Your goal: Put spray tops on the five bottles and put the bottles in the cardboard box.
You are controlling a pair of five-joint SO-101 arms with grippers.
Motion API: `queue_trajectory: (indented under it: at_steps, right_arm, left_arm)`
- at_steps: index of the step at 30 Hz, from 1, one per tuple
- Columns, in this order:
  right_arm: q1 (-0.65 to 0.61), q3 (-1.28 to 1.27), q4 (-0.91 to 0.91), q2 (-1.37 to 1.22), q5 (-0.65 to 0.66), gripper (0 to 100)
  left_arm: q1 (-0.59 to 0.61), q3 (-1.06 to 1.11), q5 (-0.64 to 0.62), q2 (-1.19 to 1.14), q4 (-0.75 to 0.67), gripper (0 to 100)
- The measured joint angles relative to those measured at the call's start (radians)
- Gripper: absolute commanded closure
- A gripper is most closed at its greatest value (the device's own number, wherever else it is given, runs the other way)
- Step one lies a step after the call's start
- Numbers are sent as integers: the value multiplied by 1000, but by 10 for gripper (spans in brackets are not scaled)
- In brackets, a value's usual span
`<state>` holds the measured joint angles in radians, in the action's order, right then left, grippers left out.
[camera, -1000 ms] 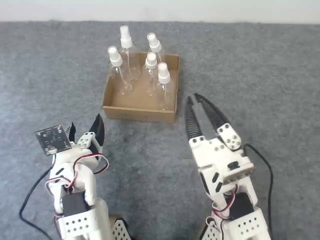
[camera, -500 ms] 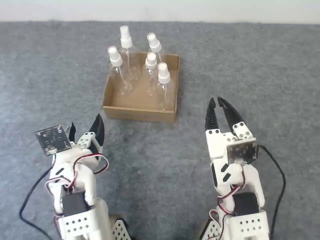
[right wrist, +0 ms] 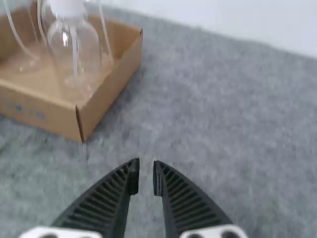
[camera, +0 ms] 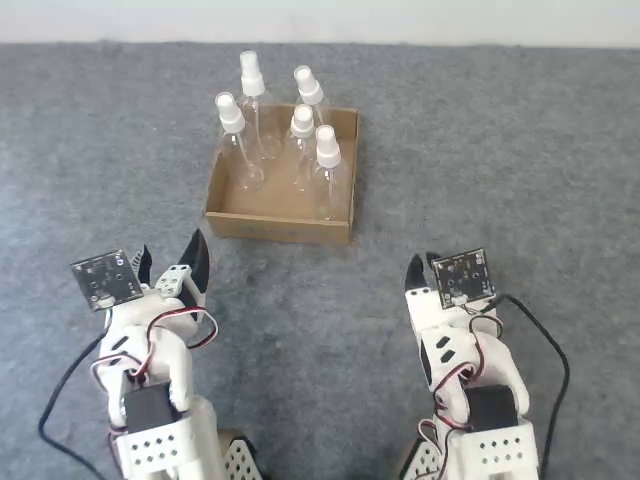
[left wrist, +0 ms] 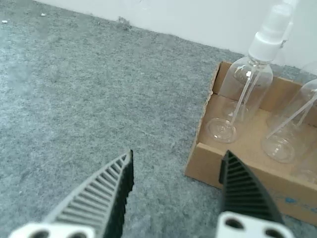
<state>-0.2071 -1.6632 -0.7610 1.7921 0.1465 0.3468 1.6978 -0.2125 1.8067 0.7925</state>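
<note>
All five bottles point(camera: 243, 162) stand upright inside the cardboard box point(camera: 278, 226), each capped with a white spray top point(camera: 328, 146). Both arms sit on the near side of the grey desk point(camera: 520, 160), apart from the box. The left gripper point(left wrist: 178, 157) is spread wide and empty, while the right gripper point(right wrist: 146, 174) is pinched almost closed on nothing.

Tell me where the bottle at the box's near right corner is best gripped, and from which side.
Probably best to grip the near right bottle around its neck, just under the white spray top, coming down from the right arm's side. It stands upright with the top above the cardboard box wall, which shields its body, and another bottle crowds its left.
</note>
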Motion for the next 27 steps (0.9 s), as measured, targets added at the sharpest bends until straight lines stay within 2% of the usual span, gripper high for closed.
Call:
queue_trajectory:
  at_steps: [12, 20, 27]
  right_arm:
    - [0, 0, -252, 0, 0, 980]
    - [11, 0, -336, 0, 0, 980]
    - [9, 0, -416, 0, 0, 979]
  left_arm:
    - [0, 0, 0, 0, 110, 735]
    - [-9, 0, 2, 0, 209, 735]
    - [-57, 0, 135, 0, 367, 765]
